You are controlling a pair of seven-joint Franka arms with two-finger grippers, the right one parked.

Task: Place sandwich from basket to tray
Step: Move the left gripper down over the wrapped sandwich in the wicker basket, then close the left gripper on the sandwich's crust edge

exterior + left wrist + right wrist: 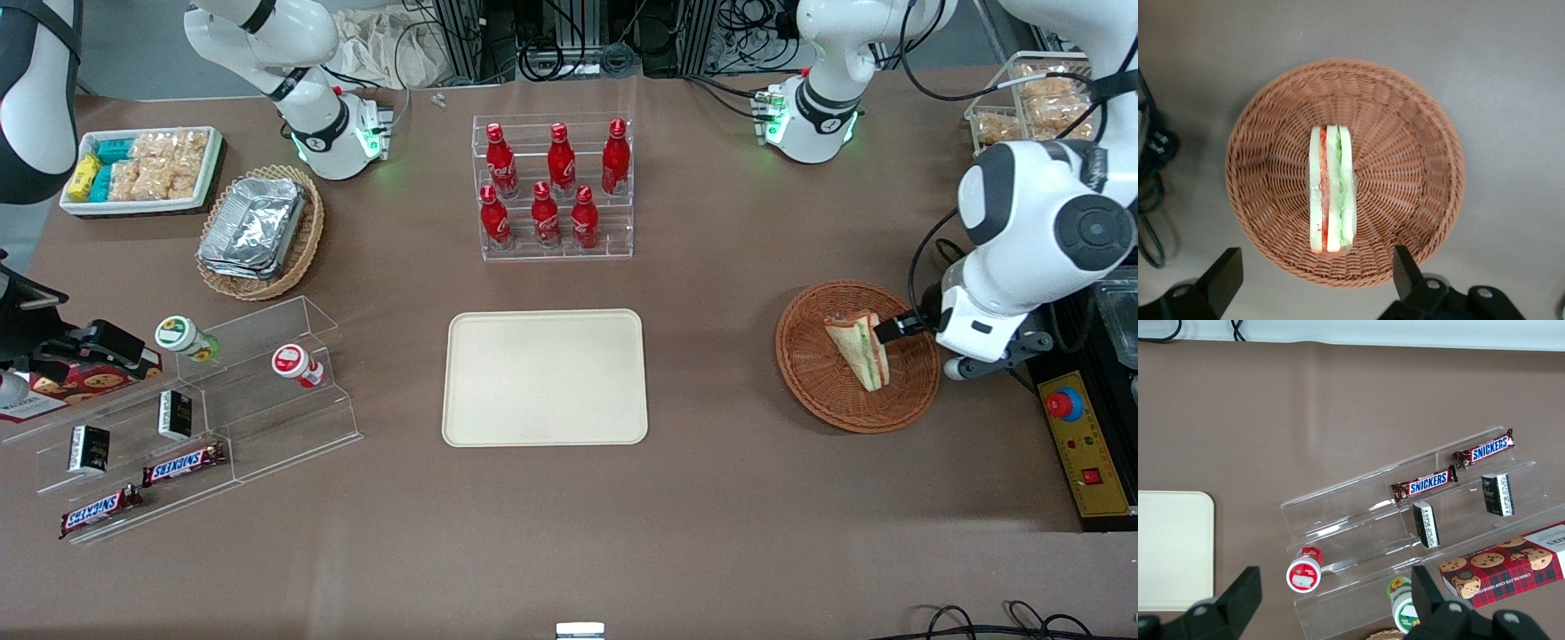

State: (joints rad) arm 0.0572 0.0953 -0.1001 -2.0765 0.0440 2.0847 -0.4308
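While the wrapped sandwich wedge [1331, 190] is lying in the reddish-brown wicker basket [1418, 127], the left gripper [1317, 270] is hovering above it, fingers [1223, 273] spread wide, gripping nothing. The cream tray [545, 377] is sitting well apart toward the table's middle

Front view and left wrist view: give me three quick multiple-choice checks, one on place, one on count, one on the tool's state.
1. Where is the sandwich?
A. On the tray
B. In the basket
C. On the acrylic steps

2. How many red bottles stand in the clear rack?
A. Four
B. Six
C. Eight

3. What is the tool doing?
A. Open above the sandwich
B. Shut on the sandwich
C. Resting on the tray

Key: 1 B, it lies in the basket while the tray is bare. 2 B, three per row. 3 A, its fingers stand apart, holding nothing.
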